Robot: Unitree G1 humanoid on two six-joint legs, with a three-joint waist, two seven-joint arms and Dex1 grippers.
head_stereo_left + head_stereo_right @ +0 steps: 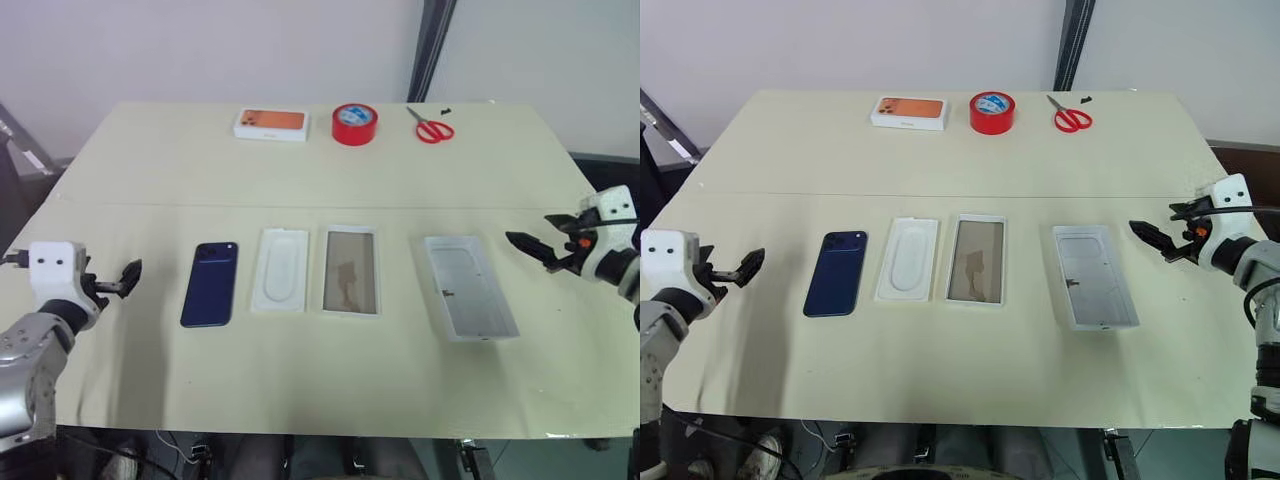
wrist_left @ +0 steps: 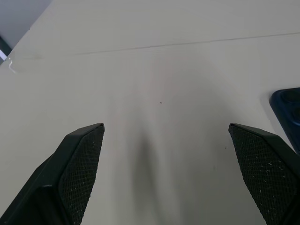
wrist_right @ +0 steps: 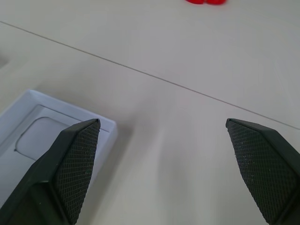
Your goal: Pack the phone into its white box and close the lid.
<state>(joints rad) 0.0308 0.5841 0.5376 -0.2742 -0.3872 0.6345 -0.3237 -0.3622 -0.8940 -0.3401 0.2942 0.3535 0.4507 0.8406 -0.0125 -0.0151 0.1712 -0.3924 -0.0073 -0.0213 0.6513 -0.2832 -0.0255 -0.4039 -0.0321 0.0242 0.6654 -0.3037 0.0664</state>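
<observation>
Nothing is packed yet. Both grippers, left [image 1: 128, 277] and right [image 1: 527, 245], hover released near the table's [image 1: 330, 380] side edges. The phone [image 1: 210, 283], box [image 1: 351, 270] and lid [image 1: 469, 286] lie apart mid-table. Next, the left gripper must grasp the white insert. A pale wall stands behind the far edge.

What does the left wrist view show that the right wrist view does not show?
The left wrist view shows a corner of the dark blue phone beside the open left gripper. The right wrist view shows instead one end of the white lid, lying open side up, a red thing at the far edge, too cut off to name, and the open right gripper. Both views share the pale table with a thin seam line across it, and neither gripper holds anything.
</observation>
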